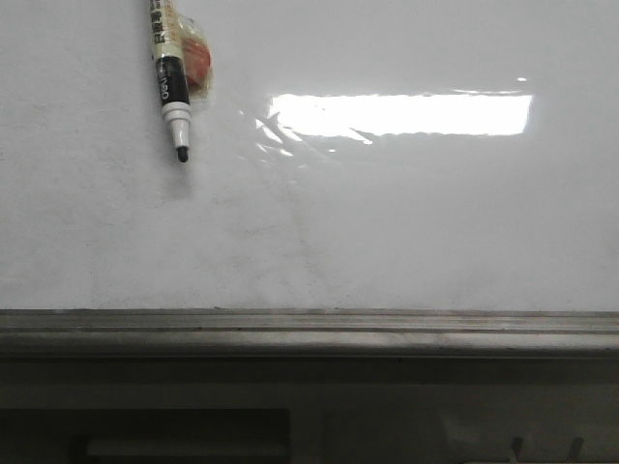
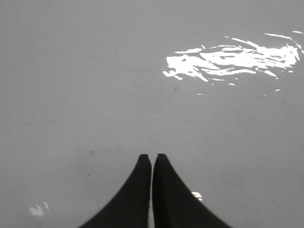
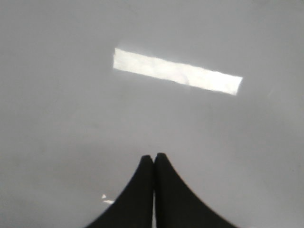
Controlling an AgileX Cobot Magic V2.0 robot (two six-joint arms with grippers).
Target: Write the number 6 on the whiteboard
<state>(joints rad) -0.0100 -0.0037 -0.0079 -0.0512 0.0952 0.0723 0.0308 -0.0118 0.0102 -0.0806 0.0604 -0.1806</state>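
White and glossy, the whiteboard (image 1: 406, 232) carries faint grey smudges but no number 6. A marker (image 1: 171, 82) hangs tip-down near its upper left, holder out of view. Left gripper (image 2: 152, 159) and right gripper (image 3: 154, 158) are pressed together, empty. Advice: land the tip lightly, keep pressure even.

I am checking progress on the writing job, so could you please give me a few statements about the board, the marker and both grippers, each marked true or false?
1. A number 6 is drawn on the whiteboard. False: no 6 shows.
2. The marker is uncapped, tip pointing down. True.
3. The left gripper is wide open. False: its fingers are together.
4. The right gripper holds the marker. False: it is shut on nothing.
5. A grey rail runs under the board. True.
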